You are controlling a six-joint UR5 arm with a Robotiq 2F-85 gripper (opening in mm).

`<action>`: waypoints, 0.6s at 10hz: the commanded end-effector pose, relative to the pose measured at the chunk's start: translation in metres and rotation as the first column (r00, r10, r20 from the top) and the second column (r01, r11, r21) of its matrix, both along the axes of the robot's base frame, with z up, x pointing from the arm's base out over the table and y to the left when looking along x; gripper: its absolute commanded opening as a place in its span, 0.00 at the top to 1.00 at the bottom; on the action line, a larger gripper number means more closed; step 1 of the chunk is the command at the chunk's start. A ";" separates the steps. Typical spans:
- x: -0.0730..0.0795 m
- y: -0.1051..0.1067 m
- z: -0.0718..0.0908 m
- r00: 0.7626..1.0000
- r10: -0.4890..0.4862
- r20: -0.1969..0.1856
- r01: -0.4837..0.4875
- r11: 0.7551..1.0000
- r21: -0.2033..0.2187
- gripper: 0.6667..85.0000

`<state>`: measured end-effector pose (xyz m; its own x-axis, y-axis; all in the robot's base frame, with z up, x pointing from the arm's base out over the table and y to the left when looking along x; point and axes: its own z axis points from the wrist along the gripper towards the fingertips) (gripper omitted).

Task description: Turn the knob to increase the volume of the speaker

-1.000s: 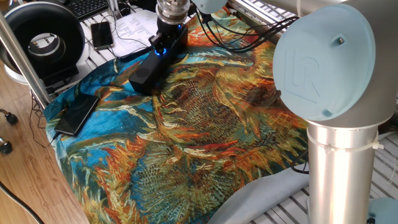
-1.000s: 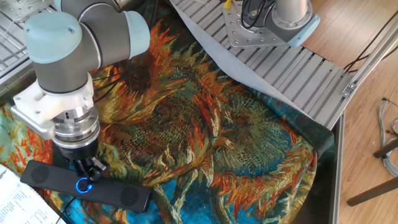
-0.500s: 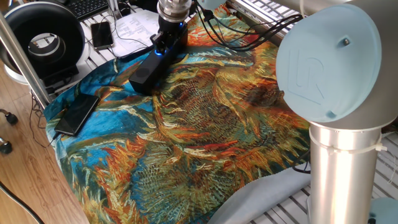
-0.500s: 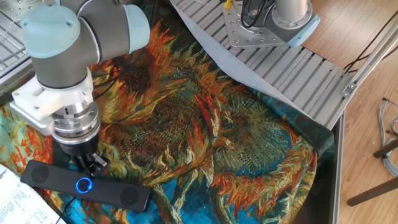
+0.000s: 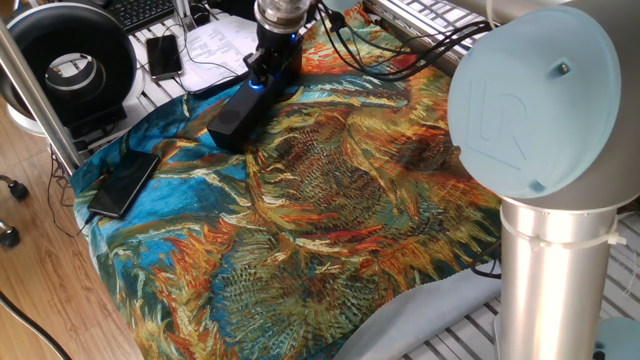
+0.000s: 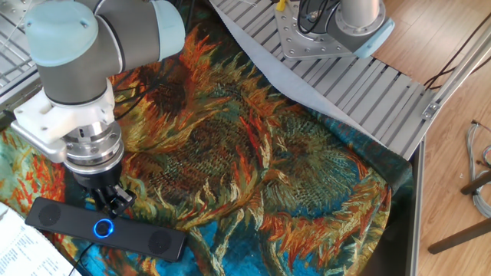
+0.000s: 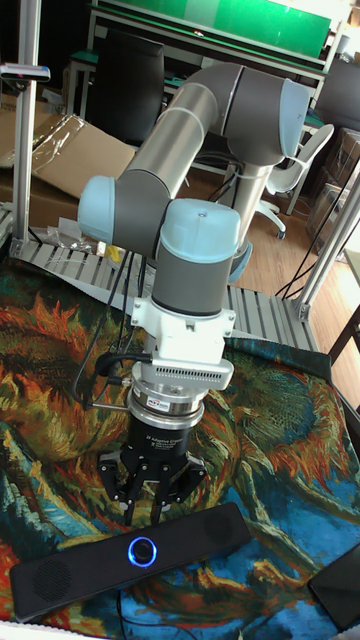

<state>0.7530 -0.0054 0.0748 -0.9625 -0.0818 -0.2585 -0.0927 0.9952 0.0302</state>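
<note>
The speaker (image 7: 200, 540) is a long slim black bar lying on the sunflower-print cloth, also seen in the two fixed views (image 5: 232, 115) (image 6: 157, 241). Its knob (image 7: 143, 550) (image 6: 102, 227) (image 5: 258, 83) is a small black dial with a glowing blue ring. My gripper (image 7: 155, 508) (image 6: 113, 204) (image 5: 268, 66) hangs pointing down just above and behind the knob, clear of it. Its fingers stand a little apart with nothing between them.
A flat black phone (image 5: 123, 184) lies at the cloth's left edge. A big round black-and-white ring device (image 5: 70, 60), another phone (image 5: 163, 55) and papers sit beyond the cloth. The arm's base (image 6: 330, 31) stands on a ribbed metal plate, with cables behind the speaker.
The gripper has barely moved; a second ago its fingertips were already above the dial. The speaker has not moved.
</note>
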 end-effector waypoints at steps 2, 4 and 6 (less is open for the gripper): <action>-0.001 -0.002 0.003 1.000 -0.008 -0.003 0.008 1.000 0.004 0.61; -0.002 -0.003 0.002 1.000 -0.008 -0.005 0.008 1.000 0.001 0.62; -0.002 -0.002 0.002 1.000 -0.008 -0.005 0.008 1.000 0.004 0.63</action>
